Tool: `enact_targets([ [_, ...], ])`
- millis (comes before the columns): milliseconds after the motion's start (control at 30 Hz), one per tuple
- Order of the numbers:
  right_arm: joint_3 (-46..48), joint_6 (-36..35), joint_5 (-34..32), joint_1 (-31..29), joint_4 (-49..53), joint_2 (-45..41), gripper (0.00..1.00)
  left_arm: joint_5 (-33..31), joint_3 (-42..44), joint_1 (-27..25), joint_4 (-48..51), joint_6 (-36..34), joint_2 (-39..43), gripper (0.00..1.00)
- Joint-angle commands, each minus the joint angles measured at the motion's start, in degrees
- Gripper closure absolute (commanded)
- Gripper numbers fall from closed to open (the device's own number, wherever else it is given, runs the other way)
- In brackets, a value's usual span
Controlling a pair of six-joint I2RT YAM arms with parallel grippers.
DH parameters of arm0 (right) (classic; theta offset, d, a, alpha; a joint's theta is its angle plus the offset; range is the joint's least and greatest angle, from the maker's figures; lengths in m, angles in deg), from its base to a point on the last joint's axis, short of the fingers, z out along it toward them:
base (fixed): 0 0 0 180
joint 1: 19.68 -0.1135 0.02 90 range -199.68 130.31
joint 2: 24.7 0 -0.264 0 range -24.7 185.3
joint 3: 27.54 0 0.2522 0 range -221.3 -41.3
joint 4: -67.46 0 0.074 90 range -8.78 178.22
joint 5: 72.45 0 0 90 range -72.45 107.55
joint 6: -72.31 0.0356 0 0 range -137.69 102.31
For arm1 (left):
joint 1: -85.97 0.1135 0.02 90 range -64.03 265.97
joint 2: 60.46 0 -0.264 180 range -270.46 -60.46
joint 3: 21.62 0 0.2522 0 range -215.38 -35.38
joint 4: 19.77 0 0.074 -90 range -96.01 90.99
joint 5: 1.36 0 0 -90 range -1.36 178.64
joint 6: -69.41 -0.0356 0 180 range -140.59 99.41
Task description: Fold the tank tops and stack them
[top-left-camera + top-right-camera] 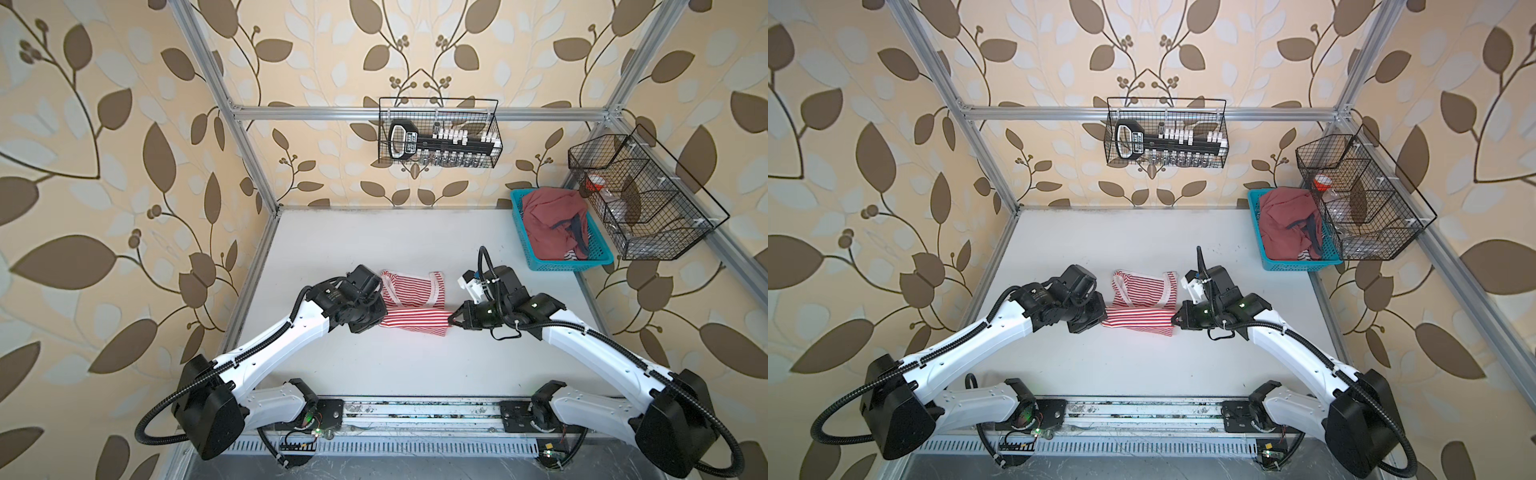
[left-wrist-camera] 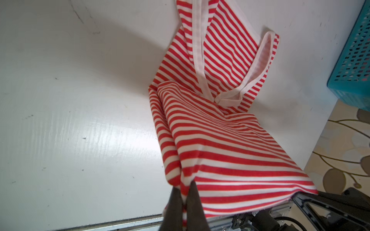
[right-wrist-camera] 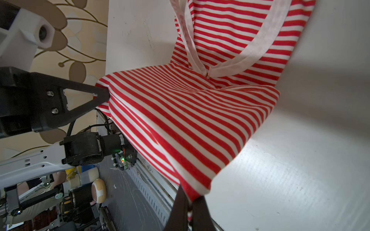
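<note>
Pinching its near edge from either end, the two arms are holding the striped tank top (image 1: pixel 413 305) stretched between them, near the middle of the white counter (image 1: pixel 374 245). The left gripper (image 2: pixel 185 193) is clamping tight on one corner of the cloth and the right gripper (image 3: pixel 192 198) is clamping tight on the opposite corner. In both top views the two are facing each other across the garment. The held edge is hanging clear of the counter and draping over the lower part of the top, while the strap end, with its white binding, is lying flat on the surface on the far side. The dusty red tank top (image 1: pixel 548 222) with navy trim is sitting crumpled in the blue basket (image 1: pixel 520 232) at the counter's far right corner, well apart from both grippers. A black wire basket (image 1: pixel 648 208) is hanging on the frame just beside it.
</note>
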Motion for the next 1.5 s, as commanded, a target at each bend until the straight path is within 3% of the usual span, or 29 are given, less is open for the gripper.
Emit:
enact_targets([
  [0, -2.8, -3.6, 3.9, 2.6, -0.5, 3.1, 1.0, 0.3, -4.2, 2.8, 0.9, -4.4, -3.0, 1.0],
  [267, -7.3, -5.4, 11.5, 7.9, -4.2, 15.0, 1.0, 4.8, -10.5, 8.1, -1.1, -9.1, -14.8, 1.0],
  [567, -15.0, -5.5, 14.3, 11.3, -5.8, 27.1, 1.0, 7.3, -19.0, 12.4, -1.8, -11.8, -24.5, 1.0],
  [733, -18.5, -5.6, 15.0, 12.7, -5.7, 31.4, 0.92, 10.0, -23.7, 13.2, -2.1, -12.8, -30.2, 1.0],
  [933, -22.0, -4.9, 16.6, 15.3, -6.9, 37.9, 0.89, 11.7, -29.0, 14.4, -3.3, -13.1, -37.4, 0.98],
  [1067, -24.7, -4.1, 17.6, 17.1, -7.8, 42.3, 0.87, 12.4, -34.0, 15.4, -3.5, -13.2, -41.5, 0.94],
  [1267, -28.0, -1.1, 18.4, 19.0, -11.3, 46.6, 0.75, 13.3, -41.5, 16.7, -3.6, -12.8, -47.2, 0.76],
  [1467, -27.3, 3.1, 16.3, 20.4, -16.7, 43.9, 0.61, 13.6, -48.1, 19.8, -4.5, -10.2, -50.6, 0.64],
])
